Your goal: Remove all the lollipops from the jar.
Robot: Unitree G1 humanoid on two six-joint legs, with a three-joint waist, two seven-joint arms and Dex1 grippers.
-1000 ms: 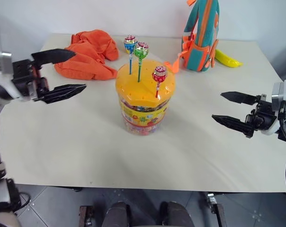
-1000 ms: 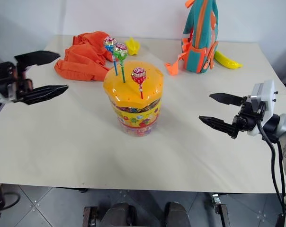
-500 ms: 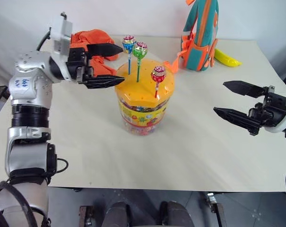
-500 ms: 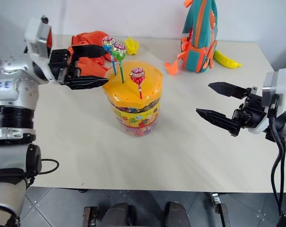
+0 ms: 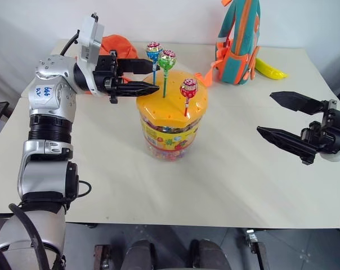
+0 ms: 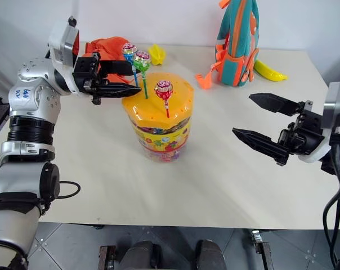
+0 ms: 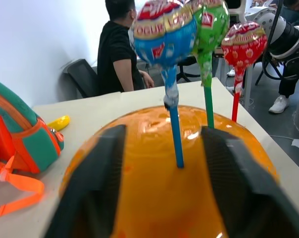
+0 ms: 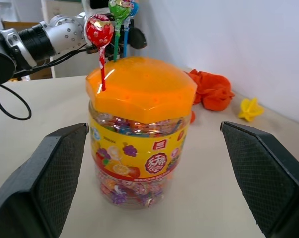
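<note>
From the head views we count three lollipops (image 5: 169,62) standing in the lid of the jar (image 5: 171,115) at mid-table. The left gripper (image 5: 150,76) brackets the blue stick, jaws narrowed, not visibly clamped. The right gripper (image 5: 282,115) hangs wide open, well apart. Left wrist view: "YOGUR" reads on the blue wrapper (image 7: 163,32). Right wrist view: the jar label (image 8: 139,153) shows unreadable characters.

Clear candy jar (image 5: 171,126) with orange-yellow holed lid stands upright mid-table, three lollipops (image 5: 168,59) upright in the lid: blue-stick and green-stick side by side at its far-left edge, red-stick nearer the front-right.
</note>
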